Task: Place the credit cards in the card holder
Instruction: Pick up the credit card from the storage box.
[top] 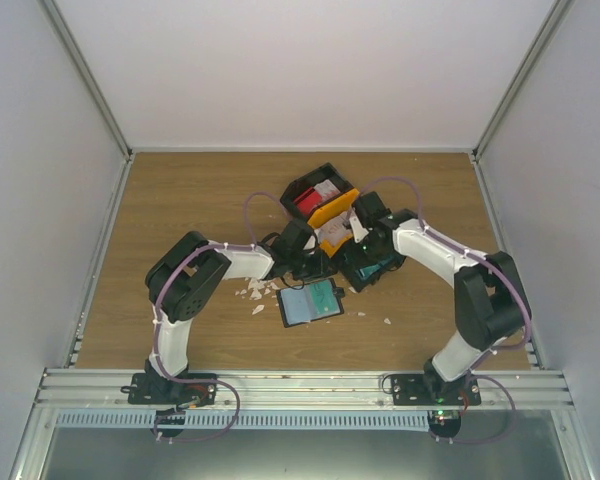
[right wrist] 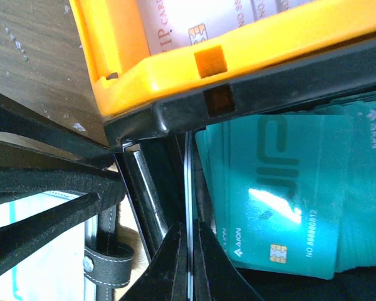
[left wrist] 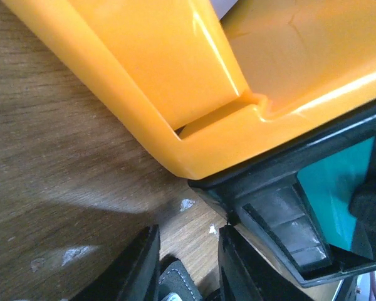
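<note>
Setting: white-walled booth, wooden table [top: 180, 210], and white crumbs [top: 252, 291] scattered near the middle.
Card holder: there's the card holder [top: 285, 310], lying open and flat just in front of the bins, with a teal card [top: 317, 299] on its inner face.
Bins: the yellow bin [right wrist: 250, 59] carries whitish cards [right wrist: 175, 25], its edge over the black bin [right wrist: 175, 110] stacked with teal cards [right wrist: 269, 200]. Red-and-white cards [top: 308, 201] sit in the far black bin [top: 325, 175].
Left gripper [left wrist: 189, 237]: low over the table beside the yellow bin, jaws parted.
Right gripper [right wrist: 188, 229]: at the teal stack's edge, fingers squeezed onto a thin pale sliver [right wrist: 187, 188] seen edge-on. Card or not, can't tell.
</note>
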